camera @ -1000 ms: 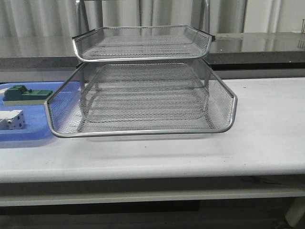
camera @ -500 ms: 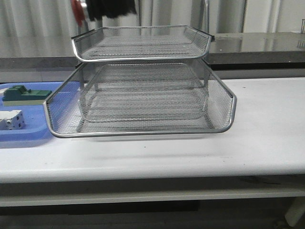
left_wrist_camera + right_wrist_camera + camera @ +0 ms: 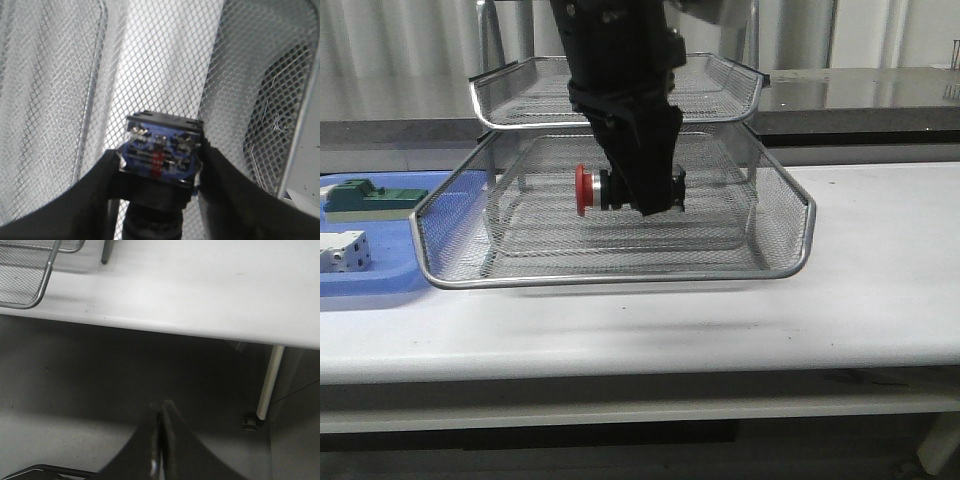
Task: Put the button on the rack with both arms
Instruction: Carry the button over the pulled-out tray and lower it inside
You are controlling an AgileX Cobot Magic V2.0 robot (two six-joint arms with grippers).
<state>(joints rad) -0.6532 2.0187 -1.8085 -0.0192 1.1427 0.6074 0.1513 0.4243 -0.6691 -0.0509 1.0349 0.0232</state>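
Observation:
The button [image 3: 592,190] hangs sideways, its red head to the left, just above the mesh floor of the pulled-out lower tray of the silver wire rack [image 3: 782,215]. My left gripper [image 3: 655,203] reaches down from above, in front of the upper tray, and is shut on the button's black body. In the left wrist view the button's blue rear block [image 3: 160,149] sits clamped between the black fingers [image 3: 100,185] of that gripper [image 3: 160,156], with mesh beneath. My right gripper [image 3: 161,407] is shut with nothing in it, high beyond the table's front edge [image 3: 200,322], apart from the rack's corner [image 3: 30,287].
A flat blue tray [image 3: 380,285] lies left of the rack, holding a green block [image 3: 375,198] and a white boxy component [image 3: 342,252]. The rack's upper tray [image 3: 740,95] overhangs the back of the lower one. A table leg [image 3: 270,380] stands near the right gripper.
My left arm has dropped into the front view from above, carrying the button down in front of the upper tray to just over the lower tray. The rack has not moved.

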